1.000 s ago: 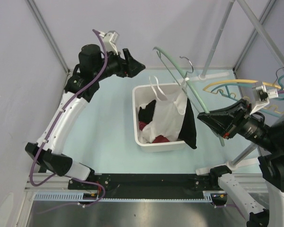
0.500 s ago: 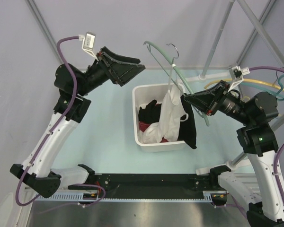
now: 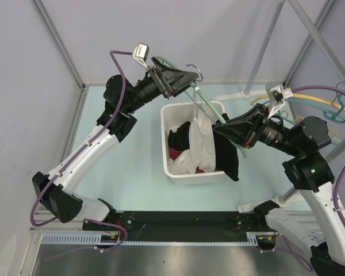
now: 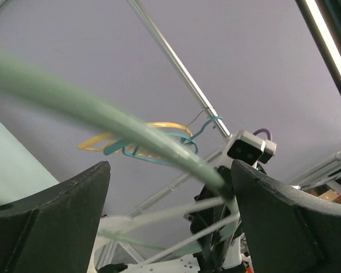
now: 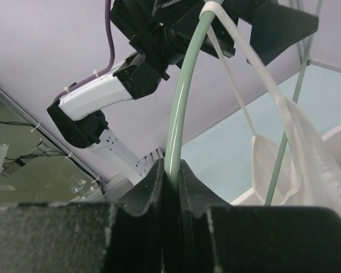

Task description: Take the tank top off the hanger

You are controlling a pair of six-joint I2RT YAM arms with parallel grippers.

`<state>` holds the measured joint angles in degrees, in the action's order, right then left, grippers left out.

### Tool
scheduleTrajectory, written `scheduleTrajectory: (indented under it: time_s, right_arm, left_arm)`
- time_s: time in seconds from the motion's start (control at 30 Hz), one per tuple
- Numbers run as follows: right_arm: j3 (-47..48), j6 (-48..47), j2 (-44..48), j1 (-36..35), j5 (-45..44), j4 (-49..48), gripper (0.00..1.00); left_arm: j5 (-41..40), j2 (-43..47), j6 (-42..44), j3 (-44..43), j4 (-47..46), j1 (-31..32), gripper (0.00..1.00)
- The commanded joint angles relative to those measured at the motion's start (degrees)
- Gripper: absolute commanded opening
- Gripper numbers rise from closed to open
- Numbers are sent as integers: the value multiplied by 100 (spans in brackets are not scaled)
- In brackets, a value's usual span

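Right end effector [image 3: 219, 127] pinched tight on green hanger [image 5: 179, 114], at the 3 o'clock edge of the bin. Left end effector [image 3: 191, 76] spread wide at the bin's 12 o'clock, hanger's upper arm passing between its fingers; contact cannot be told. White tank top [image 3: 200, 138] hangs by a strap from the hanger, lower part draped into white bin [image 3: 164, 141] on tabletop [image 3: 126, 167]. Black and red clothes [image 3: 181, 141] in bin

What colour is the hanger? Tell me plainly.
The hanger is pale green; the right wrist view shows it best.
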<state>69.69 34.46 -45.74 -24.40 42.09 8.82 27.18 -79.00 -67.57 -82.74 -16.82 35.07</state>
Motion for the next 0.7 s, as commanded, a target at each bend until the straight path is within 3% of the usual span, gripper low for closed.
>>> scheduleTrajectory:
  time_s: [0.0, 0.03, 0.07, 0.13, 0.17, 0.23, 0.27, 0.3, 0.33, 0.43, 0.53, 0.57, 0.67]
  right_arm:
    - [10, -413, 179, -372, -297, -258, 0]
    - [1, -474, 170, -407, -315, -180, 0]
    - [-8, -501, 170, -468, -367, -135, 0]
    - [-34, -554, 135, -521, -403, -13, 0]
    - [-26, -589, 118, -530, -455, 49, 0]
    - [18, -650, 83, -557, -604, 277, 0]
    - [44, -755, 65, -557, -962, 400, 2]
    - [79, -817, 73, -565, -1218, 540, 7]
    - [149, -879, 65, -566, -1681, 838, 20]
    - [342, -1046, 4, -574, -2151, 1278, 42]
    - [484, -1134, -93, -574, -2135, 1543, 54]
    - [554, -1143, -93, -574, -2100, 1579, 56]
    - [712, -1266, -41, -583, -2117, 1798, 66]
  left_arm:
    - [-134, -62, -318, -295, -524, 26, 88]
    - [-108, -98, -336, -295, -559, 35, 86]
    - [-81, -150, -344, -295, -681, 35, 71]
    - [15, -247, -371, -321, -796, 26, 58]
    - [42, -369, -353, -348, -866, 35, 41]
    - [103, -501, -117, -567, -858, 18, 26]
    - [95, -598, 32, -681, -728, 26, 13]
    - [77, -808, 434, -943, -674, 18, 9]
    - [77, -958, 629, -1128, -413, 0, 4]
    - [305, -1512, 1262, -1955, -120, -167, 0]
    - [437, -1933, 2114, -2780, 746, -281, 0]
    - [507, -2039, 2743, -3322, 1055, -281, 0]
    - [771, -2164, 3826, -3845, 1971, -281, 0]
